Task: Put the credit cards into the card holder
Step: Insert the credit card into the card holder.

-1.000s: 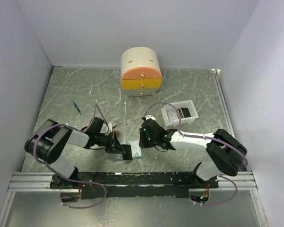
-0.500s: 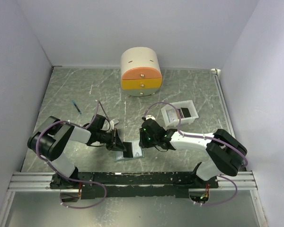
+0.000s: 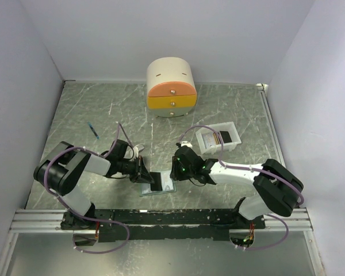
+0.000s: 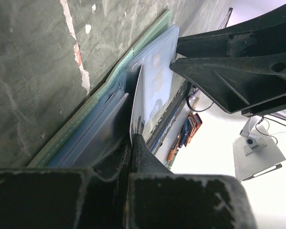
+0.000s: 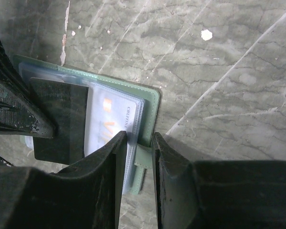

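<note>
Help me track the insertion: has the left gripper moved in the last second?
Yes, slightly. The left gripper, pinching a card, has edged right, away from the blue pen, toward the wallet.

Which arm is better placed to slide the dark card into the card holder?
Left. The left gripper is shut on the dark card, already at a pocket of the card holder; the right gripper is closing on the holder's edge, to steady it.
</note>
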